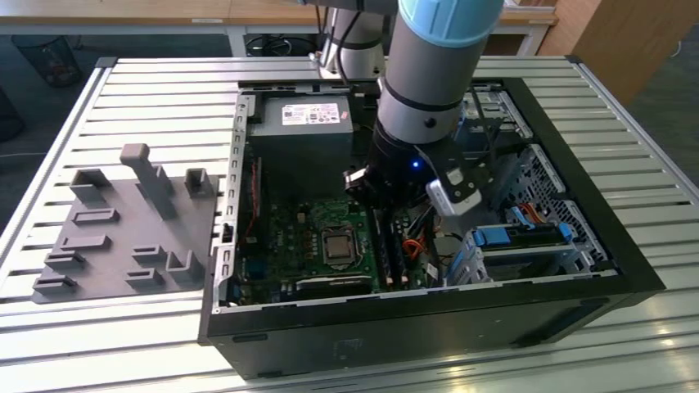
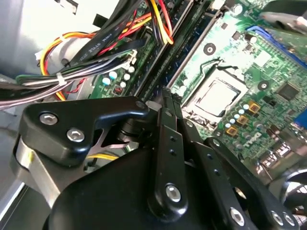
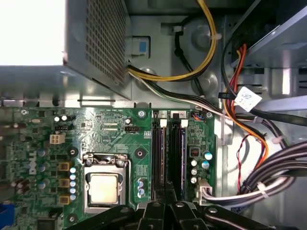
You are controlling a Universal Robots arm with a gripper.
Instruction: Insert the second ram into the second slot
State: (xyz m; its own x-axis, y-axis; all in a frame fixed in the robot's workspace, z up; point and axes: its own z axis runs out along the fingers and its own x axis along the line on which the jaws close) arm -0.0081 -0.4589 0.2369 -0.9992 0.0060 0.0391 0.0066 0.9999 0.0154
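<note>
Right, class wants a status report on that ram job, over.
End effector shut, low over the memory slots. Second ram seemingly in its slot. Cables off to one side.

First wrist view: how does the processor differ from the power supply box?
The processor is a flat, square silver plate lying in its socket on the green board. The power supply box is a bulky grey metal housing with a perforated wall, standing beyond the board's edge. Both sit inside the case.

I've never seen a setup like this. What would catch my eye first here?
Probably the big grey robot arm reaching down into the open black computer case on the slatted table. Its gripper hovers right above the memory slots beside the shiny square processor on the green motherboard.
</note>
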